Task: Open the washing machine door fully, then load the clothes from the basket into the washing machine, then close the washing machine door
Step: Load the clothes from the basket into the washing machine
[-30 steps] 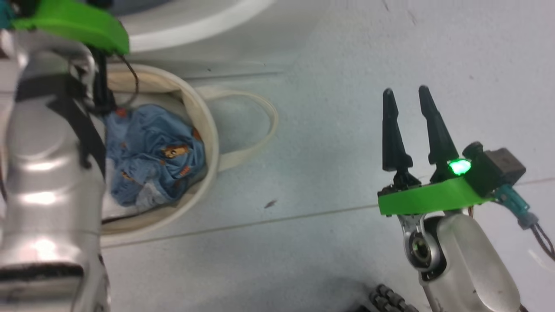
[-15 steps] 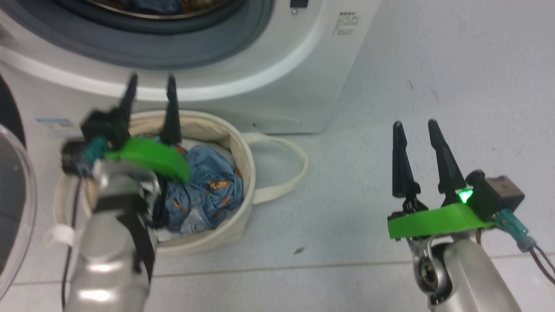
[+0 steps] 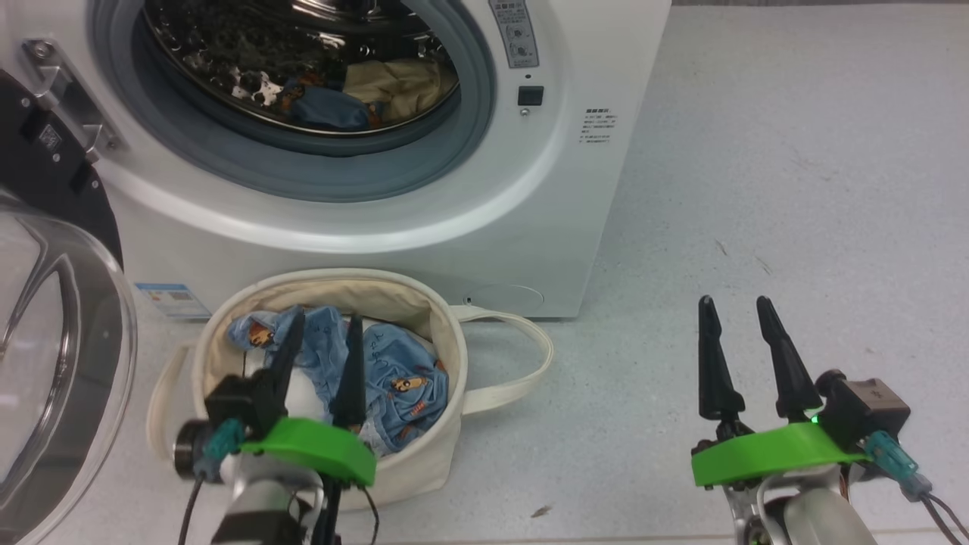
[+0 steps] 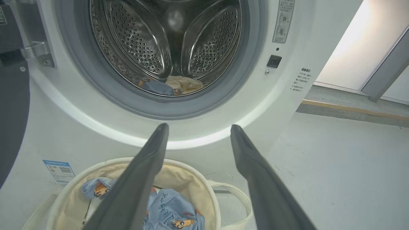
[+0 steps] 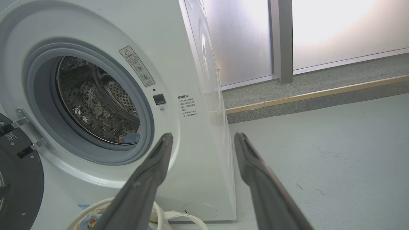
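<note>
White washing machine [image 3: 530,227] with its black-rimmed round door [image 3: 68,341] swung wide open on the robot's left. The cream basket [image 3: 447,424] sits on the floor [image 3: 757,189] just in front of the washing machine, holding blue printed clothes [image 3: 401,378]. More blue and beige cloth lies in the drum [image 3: 227,60]. The left gripper [image 3: 326,315] hangs over the basket, fingers apart and empty. The right gripper [image 3: 734,300], also spread and empty, is out past the washing machine's right front corner

You get bright, even light and sharp frames. The frosted window [image 5: 338,28] glares white; steel inside the washing machine [image 4: 255,95] glints.
</note>
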Controlling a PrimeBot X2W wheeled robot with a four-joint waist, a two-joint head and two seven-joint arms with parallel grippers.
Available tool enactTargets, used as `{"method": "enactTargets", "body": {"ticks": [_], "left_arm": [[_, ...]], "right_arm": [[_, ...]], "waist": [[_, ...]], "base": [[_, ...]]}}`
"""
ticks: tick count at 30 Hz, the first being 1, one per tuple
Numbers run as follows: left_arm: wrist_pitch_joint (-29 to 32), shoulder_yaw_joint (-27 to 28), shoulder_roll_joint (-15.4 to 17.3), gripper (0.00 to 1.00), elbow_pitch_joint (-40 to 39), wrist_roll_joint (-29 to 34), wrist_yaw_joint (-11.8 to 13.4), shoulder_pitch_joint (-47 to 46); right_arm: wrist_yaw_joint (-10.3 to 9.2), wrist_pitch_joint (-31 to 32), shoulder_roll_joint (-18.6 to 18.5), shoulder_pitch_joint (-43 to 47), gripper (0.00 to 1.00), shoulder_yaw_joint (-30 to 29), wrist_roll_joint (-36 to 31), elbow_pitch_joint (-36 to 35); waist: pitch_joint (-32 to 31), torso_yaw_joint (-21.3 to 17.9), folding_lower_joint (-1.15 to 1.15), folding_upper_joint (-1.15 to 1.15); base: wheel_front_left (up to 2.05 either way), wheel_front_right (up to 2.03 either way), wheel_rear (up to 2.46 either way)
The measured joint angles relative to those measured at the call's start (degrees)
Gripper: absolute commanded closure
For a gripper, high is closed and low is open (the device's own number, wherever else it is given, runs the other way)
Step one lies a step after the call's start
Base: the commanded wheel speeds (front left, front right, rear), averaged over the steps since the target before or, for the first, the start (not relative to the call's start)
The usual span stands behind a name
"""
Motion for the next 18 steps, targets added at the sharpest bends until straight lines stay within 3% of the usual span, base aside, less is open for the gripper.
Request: {"method": "enactTargets", "body": {"ticks": [11, 18], "left_arm": [[0.0, -2.8, 0.1, 0.00, -5.7, 0.4, 1.7, 4.3], [0.0, -3.7, 0.2, 0.00, -6.8, 0.6, 2.3, 5.6]], "right_arm": [[0.00, 0.0, 0.0, 0.6, 0.00, -0.7, -0.6, 1.8], [0.00, 0.0, 0.0, 1.0, 0.00, -1.1, -1.3, 6.4]], "waist": [[-1.1, 0.3, 0.02, 0.00], [-1.7, 0.0, 0.02, 0.00]], "base": [[0.00, 0.00, 0.00], [0.00, 0.00, 0.00]]}}
